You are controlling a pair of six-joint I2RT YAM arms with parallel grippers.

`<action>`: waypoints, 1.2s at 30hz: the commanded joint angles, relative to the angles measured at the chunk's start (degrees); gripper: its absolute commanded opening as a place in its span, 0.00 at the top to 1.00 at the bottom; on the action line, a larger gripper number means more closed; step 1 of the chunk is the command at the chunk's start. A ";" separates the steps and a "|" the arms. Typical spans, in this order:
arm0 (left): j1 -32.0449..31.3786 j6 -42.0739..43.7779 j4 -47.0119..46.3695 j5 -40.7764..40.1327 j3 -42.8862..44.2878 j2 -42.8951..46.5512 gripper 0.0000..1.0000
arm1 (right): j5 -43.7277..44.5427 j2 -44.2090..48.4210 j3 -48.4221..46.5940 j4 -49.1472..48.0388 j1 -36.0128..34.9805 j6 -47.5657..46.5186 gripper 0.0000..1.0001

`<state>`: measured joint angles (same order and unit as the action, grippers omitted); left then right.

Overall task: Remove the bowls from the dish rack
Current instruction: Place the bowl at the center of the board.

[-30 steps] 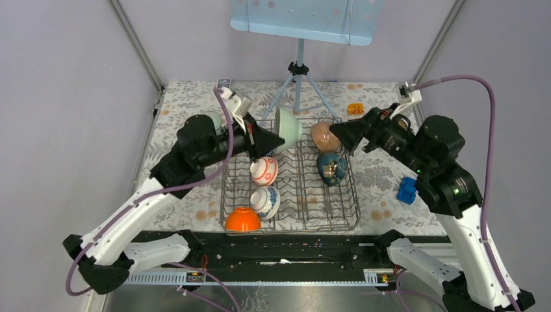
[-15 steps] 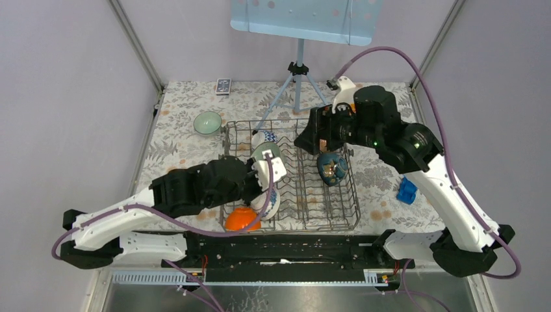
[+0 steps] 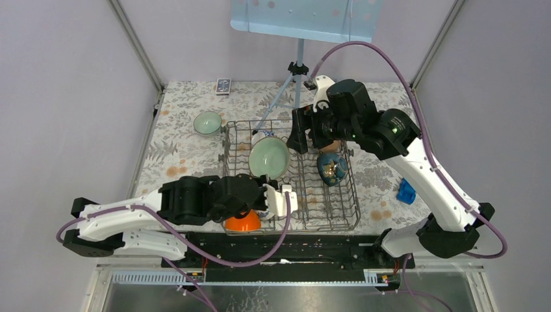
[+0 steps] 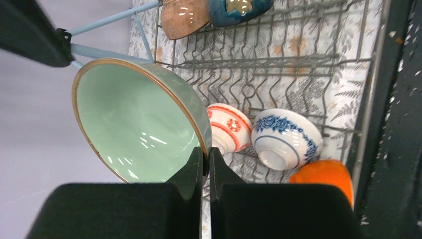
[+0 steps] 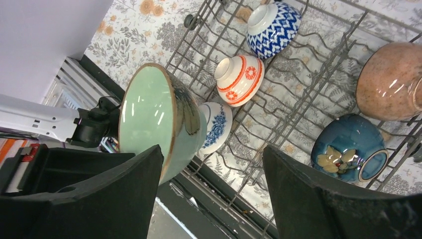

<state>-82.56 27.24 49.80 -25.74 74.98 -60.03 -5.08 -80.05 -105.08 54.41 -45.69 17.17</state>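
My left gripper [image 4: 205, 158] is shut on the rim of a pale green bowl [image 4: 134, 114], holding it tilted above the dish rack [image 3: 344, 218]. From above, this bowl [image 3: 268, 158] hangs over the rack's left half, with the left gripper [image 3: 269, 184] at its near edge. My right gripper [image 3: 297, 133] hovers open over the rack's back, holding nothing; in its wrist view the green bowl [image 5: 159, 124] lies beside its left finger. Red-and-white [image 5: 240, 72], blue-and-white [image 5: 273, 22], floral blue [image 4: 286, 137], orange [image 3: 242, 221], pink speckled [image 5: 388, 82] and dark blue [image 3: 331, 167] bowls sit in the rack.
Another pale green bowl [image 3: 207, 122] stands upright on the floral tablecloth left of the rack. A blue-grey tripod stand [image 3: 297, 78] rises just behind the rack. A small blue object [image 3: 407, 190] lies to the right, a small dark item [image 3: 223, 84] at the back.
The green bowl that the left gripper carried is still in its grip. The left gripper has since moved lower. The right arm swung in over the rack.
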 commanded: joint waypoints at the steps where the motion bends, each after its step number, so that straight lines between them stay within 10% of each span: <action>1: -0.49 8.61 -2.02 -4.33 0.67 -0.76 1.00 | 4.41 -1.87 -5.82 2.58 -2.68 -1.89 0.20; 36: -0.76 14.02 4.08 8.03 0.01 -0.18 1.00 | 14.62 -6.43 0.85 5.33 -12.23 -4.20 0.42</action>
<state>-83.07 40.60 57.49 -17.50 74.41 -62.33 7.68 -86.65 -105.84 60.97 -57.36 13.47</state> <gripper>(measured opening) 0.023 0.592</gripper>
